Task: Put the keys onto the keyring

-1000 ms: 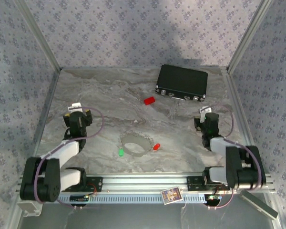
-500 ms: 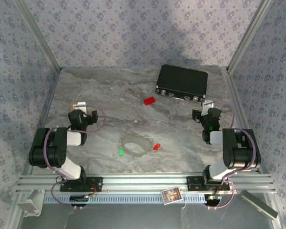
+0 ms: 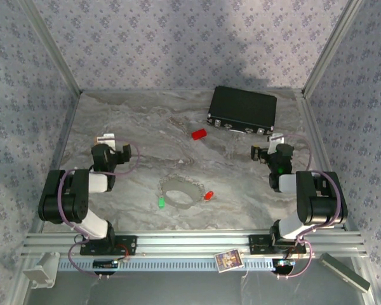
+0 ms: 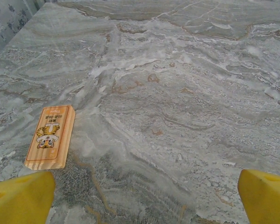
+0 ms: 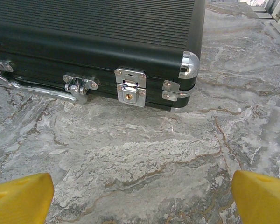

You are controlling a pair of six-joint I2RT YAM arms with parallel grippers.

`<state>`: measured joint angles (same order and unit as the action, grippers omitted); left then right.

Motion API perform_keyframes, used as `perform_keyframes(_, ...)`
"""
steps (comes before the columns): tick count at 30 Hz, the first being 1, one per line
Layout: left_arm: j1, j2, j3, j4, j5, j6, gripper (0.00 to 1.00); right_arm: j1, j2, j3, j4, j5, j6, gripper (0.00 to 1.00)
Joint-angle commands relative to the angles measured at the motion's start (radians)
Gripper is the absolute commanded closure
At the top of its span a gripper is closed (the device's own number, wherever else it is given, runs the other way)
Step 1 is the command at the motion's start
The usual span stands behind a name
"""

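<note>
Grey marbled worktop (image 3: 127, 114) bears the thin silvery metal keyring (image 3: 178, 190), with the tiny green-headed key (image 3: 160, 203) just left of it, nearer the wide-open, empty left claw (image 4: 142, 200), and the tiny red-headed key (image 3: 208, 196) just right, nearer the equally wide right claw (image 5: 141, 196).

You are looking into a robotics lab test cell: a grey marble-patterned tabletop (image 3: 146, 127) boxed in by bare aluminium frame posts (image 3: 51, 47) and blue floral-print backdrop panels (image 3: 178, 44). A slotted aluminium rail (image 3: 190, 241) along the near edge carries the left arm's base (image 3: 105, 244) and the right arm's base (image 3: 270, 243).
</note>
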<state>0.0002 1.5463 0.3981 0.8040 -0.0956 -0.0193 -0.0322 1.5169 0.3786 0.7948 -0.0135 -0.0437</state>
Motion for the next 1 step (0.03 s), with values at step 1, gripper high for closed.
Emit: perform_keyframes(1,0.007,-0.009,0.019,0.004,0.022,-0.008,0.0,0.015,0.002,0.007,0.021,0.059,-0.001,0.01)
